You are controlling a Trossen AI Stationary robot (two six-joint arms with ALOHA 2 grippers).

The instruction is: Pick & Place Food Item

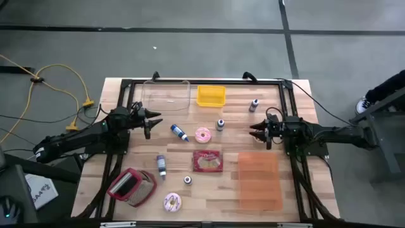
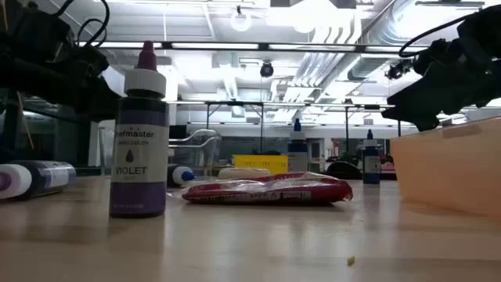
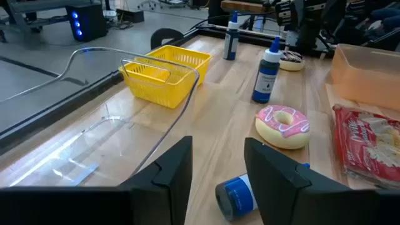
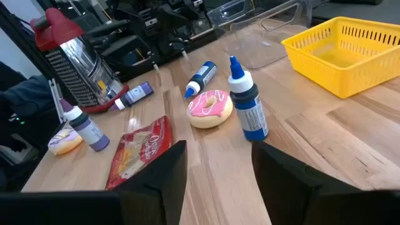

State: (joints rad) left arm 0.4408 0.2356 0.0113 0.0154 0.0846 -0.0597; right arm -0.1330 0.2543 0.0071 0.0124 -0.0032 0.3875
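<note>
A pink-frosted donut (image 1: 202, 135) lies flat on the wooden table's middle, and a red snack packet (image 1: 207, 161) lies flat just nearer the front. A second donut (image 1: 172, 202) rests near the front edge. My left gripper (image 1: 152, 123) hovers left of the middle donut, open and pointing toward it. In its wrist view, the donut (image 3: 282, 125) lies ahead of the empty fingers (image 3: 219, 178). My right gripper (image 1: 256, 131) hovers right of the donut, open and facing it. The donut (image 4: 210, 107) and packet (image 4: 140, 150) show beyond the right gripper's own fingers (image 4: 219, 181).
A yellow basket (image 1: 211, 95) and a clear container (image 1: 166, 95) stand at the far edge. An orange container (image 1: 259, 180) sits front right, a red-handled grater (image 1: 131, 187) front left. Blue bottles (image 1: 180, 133) (image 1: 220, 124) (image 1: 254, 105) and violet bottles (image 1: 161, 165) (image 1: 187, 180) are scattered around the donut.
</note>
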